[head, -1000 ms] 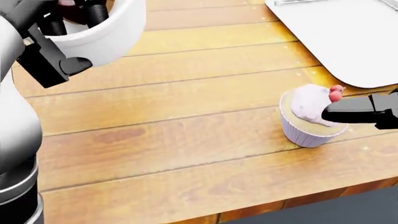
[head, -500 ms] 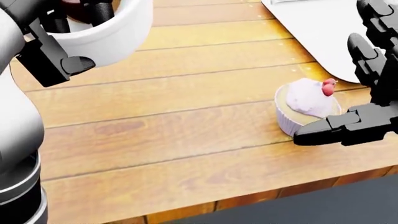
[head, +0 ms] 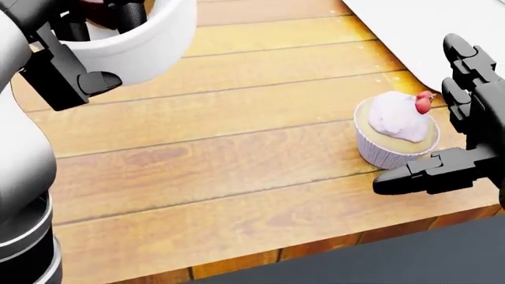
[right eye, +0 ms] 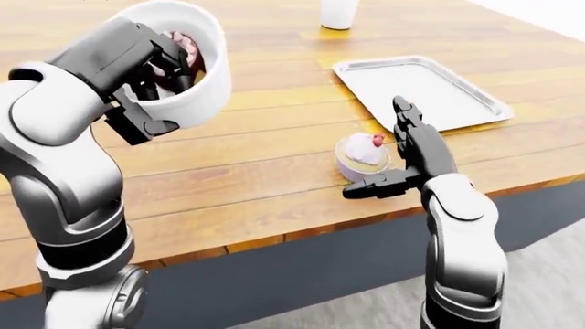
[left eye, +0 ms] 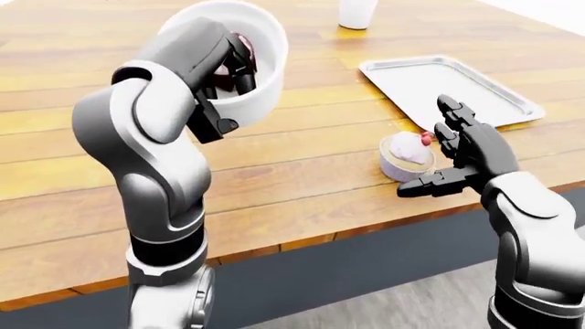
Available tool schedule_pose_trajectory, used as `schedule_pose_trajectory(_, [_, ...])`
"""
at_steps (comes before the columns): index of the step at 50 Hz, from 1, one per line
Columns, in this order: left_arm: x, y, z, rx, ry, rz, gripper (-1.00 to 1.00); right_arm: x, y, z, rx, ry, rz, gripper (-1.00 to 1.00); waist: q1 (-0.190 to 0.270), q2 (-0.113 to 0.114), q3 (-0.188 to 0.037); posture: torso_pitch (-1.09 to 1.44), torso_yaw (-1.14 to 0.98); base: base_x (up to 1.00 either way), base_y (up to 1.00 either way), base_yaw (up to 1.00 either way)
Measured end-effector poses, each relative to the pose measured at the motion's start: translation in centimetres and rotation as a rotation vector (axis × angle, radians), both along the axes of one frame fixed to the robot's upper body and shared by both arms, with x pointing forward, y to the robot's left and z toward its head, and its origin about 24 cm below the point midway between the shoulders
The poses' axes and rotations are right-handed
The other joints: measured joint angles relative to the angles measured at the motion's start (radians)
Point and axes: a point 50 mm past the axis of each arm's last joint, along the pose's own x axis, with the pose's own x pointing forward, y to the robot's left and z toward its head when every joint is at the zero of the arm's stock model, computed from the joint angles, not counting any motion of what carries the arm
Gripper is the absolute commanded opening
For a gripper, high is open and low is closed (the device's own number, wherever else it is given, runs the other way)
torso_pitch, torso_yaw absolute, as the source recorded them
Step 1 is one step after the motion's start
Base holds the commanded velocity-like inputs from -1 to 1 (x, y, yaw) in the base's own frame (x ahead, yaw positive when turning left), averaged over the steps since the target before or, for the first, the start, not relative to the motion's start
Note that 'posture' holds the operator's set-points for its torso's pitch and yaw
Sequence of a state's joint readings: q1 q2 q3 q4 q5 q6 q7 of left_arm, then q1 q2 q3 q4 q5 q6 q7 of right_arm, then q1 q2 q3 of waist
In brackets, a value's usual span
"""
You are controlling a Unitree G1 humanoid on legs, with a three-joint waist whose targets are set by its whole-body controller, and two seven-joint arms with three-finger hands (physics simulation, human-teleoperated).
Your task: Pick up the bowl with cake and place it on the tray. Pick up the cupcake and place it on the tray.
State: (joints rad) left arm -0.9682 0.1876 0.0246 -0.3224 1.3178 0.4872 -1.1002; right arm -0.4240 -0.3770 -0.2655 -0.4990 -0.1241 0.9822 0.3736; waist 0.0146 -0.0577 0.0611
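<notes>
My left hand [head: 111, 50] is shut on the rim of the white bowl [left eye: 265, 72], with fingers inside and the thumb on the outer wall. It holds the bowl tilted above the table. Dark cake [right eye: 187, 44] shows inside the bowl. The cupcake [head: 386, 155], with pink frosting, a red cherry and a pale wrapper, stands on the wooden table near its lower edge. My right hand [left eye: 426, 149] is open around it, the fingers upright on its right and the thumb stretched along its lower side. I cannot tell whether it touches the cupcake. The white tray [left eye: 475, 96] lies just up and right of the cupcake.
A white cup [left eye: 356, 14] stands on the table above the tray, at the top of the left-eye view. The table's edge [left eye: 274, 240] runs just below the cupcake, with grey floor beyond it.
My right hand has come in from the right. It went from one finger over the cupcake to an open hand cupping its right and lower sides. The head view shifted slightly. The bowl stays held.
</notes>
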Motion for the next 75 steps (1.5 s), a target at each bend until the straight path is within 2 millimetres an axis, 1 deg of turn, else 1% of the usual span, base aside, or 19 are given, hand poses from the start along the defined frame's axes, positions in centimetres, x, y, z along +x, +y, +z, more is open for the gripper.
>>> schedule_pose_trajectory(8, [-0.2,0.0,0.1,-0.006,-0.009,-0.002,-1.00,0.1,-0.5,-0.9,-0.008,0.004,-0.017,1.00,-0.001,0.005,-0.003,0.00,0.00,0.00,0.00,0.00])
schedule_pose_trajectory(11, [-0.2,0.0,0.0,-0.005,-0.008,-0.002,-1.00,0.2,-0.2,-0.9,-0.011,0.001,-0.013,0.77,-0.002,0.006,-0.004,0.00,0.00,0.00,0.00,0.00])
schedule_pose_trajectory(14, [-0.1,-0.1,0.0,-0.003,-0.002,-0.006,-1.00,0.4,0.3,-1.1,-0.015,0.001,0.004,0.79,-0.004,0.006,-0.003,0.00,0.00,0.00,0.00,0.00])
schedule_pose_trajectory(19, [-0.2,-0.2,0.1,0.001,-0.006,-0.012,-1.00,0.7,1.4,-1.5,-0.018,0.010,0.033,0.59,-0.004,0.008,-0.003,0.00,0.00,0.00,0.00,0.00])
schedule_pose_trajectory(23, [-0.3,0.0,0.2,-0.001,-0.011,-0.010,-1.00,0.8,1.9,-1.7,-0.029,0.013,0.039,0.29,-0.004,0.008,-0.003,0.00,0.00,0.00,0.00,0.00])
schedule_pose_trajectory(25, [-0.4,0.0,0.3,-0.002,-0.013,-0.008,-1.00,0.8,2.1,-2.0,-0.036,0.018,0.040,0.05,-0.004,0.008,-0.003,0.00,0.00,0.00,0.00,0.00])
schedule_pose_trajectory(28, [-0.6,0.0,0.4,-0.003,-0.021,-0.007,-1.00,0.8,2.4,-2.0,-0.042,0.022,0.049,-0.68,-0.005,0.010,-0.002,0.00,0.00,0.00,0.00,0.00])
schedule_pose_trajectory(30, [-0.6,-0.1,0.4,-0.002,-0.023,-0.010,-1.00,0.7,2.4,-1.6,-0.045,0.020,0.054,-0.98,-0.004,0.011,-0.001,0.00,0.00,0.00,0.00,0.00])
schedule_pose_trajectory(36, [-1.0,-0.2,0.2,0.000,-0.010,-0.023,-1.00,-0.2,2.4,0.2,-0.042,-0.042,0.075,-1.00,-0.003,0.011,0.003,0.00,0.00,0.00,0.00,0.00])
schedule_pose_trajectory(45, [-1.5,0.1,0.6,-0.006,-0.015,-0.025,-1.00,-1.9,1.4,5.0,-0.030,-0.184,0.039,-1.00,-0.003,0.008,0.006,0.00,0.00,0.00,0.00,0.00])
schedule_pose_trajectory(51, [-1.7,0.6,1.0,-0.017,-0.036,-0.008,-1.00,-2.2,1.0,5.5,-0.006,-0.195,0.019,-1.00,-0.002,0.004,0.005,0.00,0.00,0.00,-0.03,0.00])
schedule_pose_trajectory(53, [-1.6,0.7,0.7,-0.021,-0.027,0.001,-1.00,-2.1,1.2,5.1,0.008,-0.170,0.028,-1.00,0.005,0.019,0.005,0.00,0.00,0.00,-0.46,0.00])
schedule_pose_trajectory(56, [-1.2,1.1,0.4,-0.030,0.001,0.021,-1.00,-1.9,1.5,4.9,0.018,-0.150,0.053,-1.00,0.016,0.079,0.002,0.00,0.00,0.00,-0.64,0.00])
schedule_pose_trajectory(58, [-1.2,1.1,0.5,-0.030,-0.001,0.022,-1.00,-1.9,1.4,4.9,0.019,-0.157,0.051,-1.00,0.019,0.090,-0.009,0.00,0.00,0.00,-0.66,0.00])
schedule_pose_trajectory(66, [-1.8,1.1,1.3,-0.027,-0.061,0.021,-1.00,-2.1,1.6,5.9,0.014,-0.198,0.061,-1.00,0.034,0.028,0.003,0.00,0.00,0.00,-0.68,0.00])
schedule_pose_trajectory(68, [-1.7,1.3,1.1,-0.030,-0.053,0.032,-1.00,-2.3,1.7,6.2,0.013,-0.214,0.068,-1.00,0.040,0.001,-0.001,0.00,0.00,0.00,-0.71,0.00])
schedule_pose_trajectory(70, [-1.5,1.2,1.0,-0.030,-0.047,0.034,-1.00,-2.4,1.6,6.5,0.010,-0.230,0.064,-1.00,0.041,-0.050,-0.012,0.00,0.00,0.10,-0.79,0.00])
schedule_pose_trajectory(72, [-1.4,0.6,0.5,-0.022,-0.024,0.008,-1.00,-2.3,1.1,5.9,0.017,-0.211,0.039,-1.00,0.032,-0.025,0.006,0.00,0.00,0.14,-0.85,0.00])
schedule_pose_trajectory(75, [-1.2,-0.1,0.1,-0.002,0.019,-0.039,-1.00,-2.1,1.0,5.6,0.018,-0.197,0.026,-1.00,0.026,-0.004,0.011,0.00,0.00,0.14,-0.86,0.00])
